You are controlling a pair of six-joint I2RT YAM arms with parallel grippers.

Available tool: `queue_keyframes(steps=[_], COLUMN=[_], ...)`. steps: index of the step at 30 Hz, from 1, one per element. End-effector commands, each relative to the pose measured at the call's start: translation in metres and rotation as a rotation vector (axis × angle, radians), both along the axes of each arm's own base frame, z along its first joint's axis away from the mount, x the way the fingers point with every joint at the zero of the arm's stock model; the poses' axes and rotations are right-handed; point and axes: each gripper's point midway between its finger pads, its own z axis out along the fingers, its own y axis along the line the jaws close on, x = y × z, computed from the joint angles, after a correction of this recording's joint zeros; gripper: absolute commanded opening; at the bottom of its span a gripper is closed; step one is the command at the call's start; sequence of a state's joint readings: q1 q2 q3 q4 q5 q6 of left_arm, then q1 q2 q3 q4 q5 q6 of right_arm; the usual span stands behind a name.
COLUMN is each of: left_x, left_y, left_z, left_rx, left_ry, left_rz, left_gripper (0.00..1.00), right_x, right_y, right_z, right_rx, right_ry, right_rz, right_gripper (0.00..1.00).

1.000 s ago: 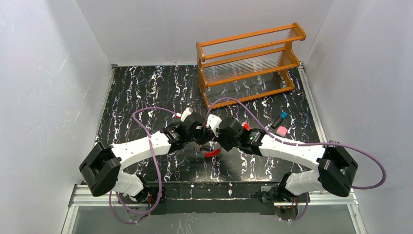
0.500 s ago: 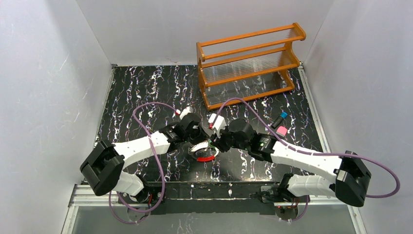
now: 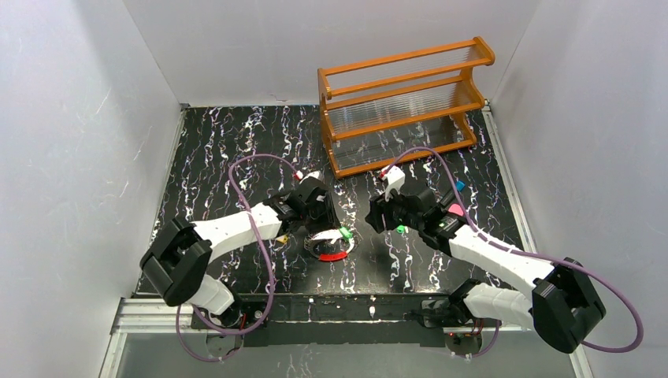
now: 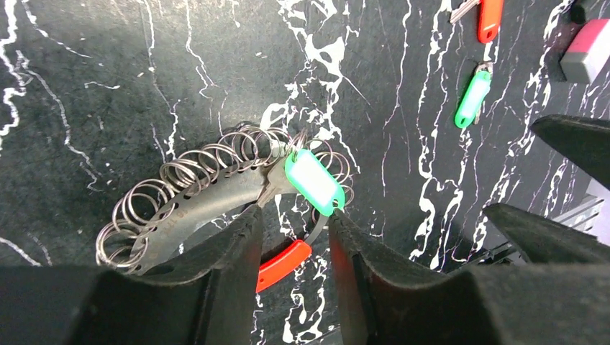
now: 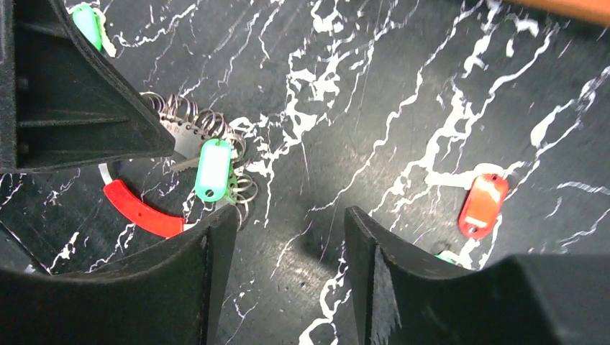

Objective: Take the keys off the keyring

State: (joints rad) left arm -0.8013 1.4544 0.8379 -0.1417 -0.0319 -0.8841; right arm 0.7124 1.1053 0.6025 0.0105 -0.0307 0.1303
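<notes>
The keyring (image 3: 329, 246) lies flat on the black marbled table, a silvery coil (image 4: 208, 180) with a red segment (image 4: 282, 264). One green key (image 4: 314, 181) hangs on the coil. My left gripper (image 4: 293, 230) hovers just over the ring, open, with the red segment showing in the gap and nothing pinched. A loose green key (image 4: 472, 98) and a loose red key (image 5: 483, 205) lie on the table to the right. There my right gripper (image 5: 288, 230) stands open over bare table, apart from the ring (image 5: 194, 118). From above, the left gripper (image 3: 321, 223) and right gripper (image 3: 380, 216) flank the ring.
An orange wooden rack (image 3: 402, 102) stands at the back right. A pink object (image 3: 455, 210) and a blue-tipped one (image 3: 459, 187) lie right of the right arm. Grey walls close in both sides. Purple cables loop over both arms.
Both grippers were shut together over the ring; they have opened. The right arm has swung away to the right, and a green key now lies beside it. The ring rests on the table.
</notes>
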Motion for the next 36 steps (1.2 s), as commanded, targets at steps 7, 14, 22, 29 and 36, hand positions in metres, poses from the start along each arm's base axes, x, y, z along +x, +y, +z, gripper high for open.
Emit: queue_keyframes(steps=[7, 14, 22, 29, 36], left_x=[0.0, 0.006, 0.012, 0.008, 0.004], left_y=[-0.023, -0.021, -0.021, -0.026, -0.013], left_z=[-0.02, -0.021, -0.02, -0.027, -0.036], left_rx=[0.002, 0.016, -0.04, -0.077, -0.074], left_ry=[0.087, 0.082, 0.084, 0.129, 0.163], left_rz=[-0.072, -0.046, -0.017, -0.04, -0.016], left_gripper=[0.36, 0.35, 0.35, 0.32, 0.31], right_x=[-0.005, -0.01, -0.012, -0.012, -0.012], right_y=[0.011, 0.013, 0.015, 0.017, 0.016], right_z=[0.004, -0.004, -0.006, -0.008, -0.008], right_rx=[0.153, 0.167, 0.179, 0.181, 0.185], right_ry=[0.021, 0.041, 0.035, 0.049, 0.046], right_rz=[-0.013, 0.005, 0.023, 0.023, 0.023], right_gripper=[0.65, 0.65, 0.65, 0.65, 0.65])
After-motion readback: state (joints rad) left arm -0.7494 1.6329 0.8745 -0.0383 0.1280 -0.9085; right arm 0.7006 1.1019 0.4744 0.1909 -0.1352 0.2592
